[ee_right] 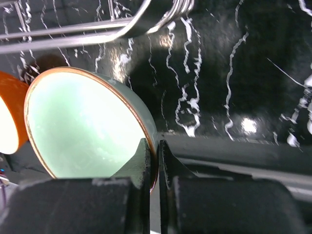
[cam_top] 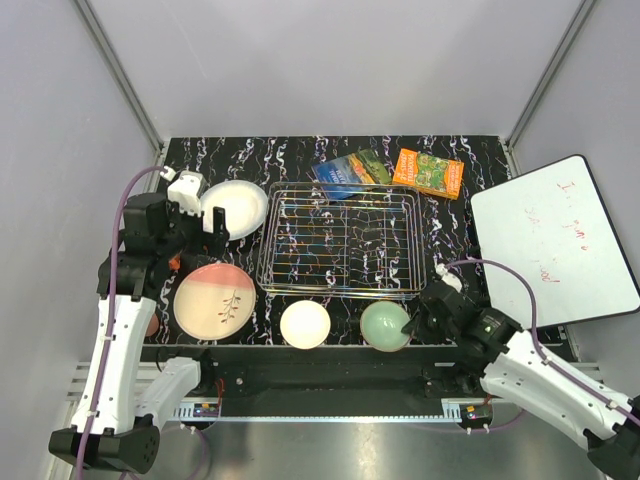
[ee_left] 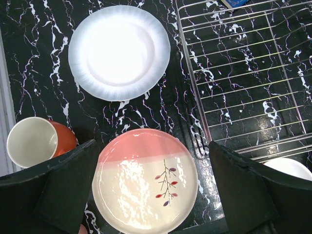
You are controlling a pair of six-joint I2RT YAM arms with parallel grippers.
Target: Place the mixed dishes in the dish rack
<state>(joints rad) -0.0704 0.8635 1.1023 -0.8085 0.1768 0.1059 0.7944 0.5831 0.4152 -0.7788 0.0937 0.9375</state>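
The silver wire dish rack (cam_top: 340, 291) stands mid-table with nothing in it. My left gripper (cam_top: 205, 225) is open and hangs behind the pink-and-cream plate (ee_left: 146, 187), by the white plate's left edge and apart from it. The white plate (ee_left: 119, 51) lies just beyond the pink-and-cream one. A small orange-red cup (ee_left: 34, 141) stands upright at the left. My right gripper (ee_right: 153, 146) is shut on the near right rim of the pale green bowl (cam_top: 385, 326). The orange-outside cream bowl (cam_top: 305, 325) sits to its left.
A blue packet (cam_top: 350, 172) and an orange packet (cam_top: 428, 172) lie behind the rack. A white board with red writing (cam_top: 550, 240) lies at the right. A pinkish thing (cam_top: 152, 325) peeks from behind the left arm. The table's front edge is close to both bowls.
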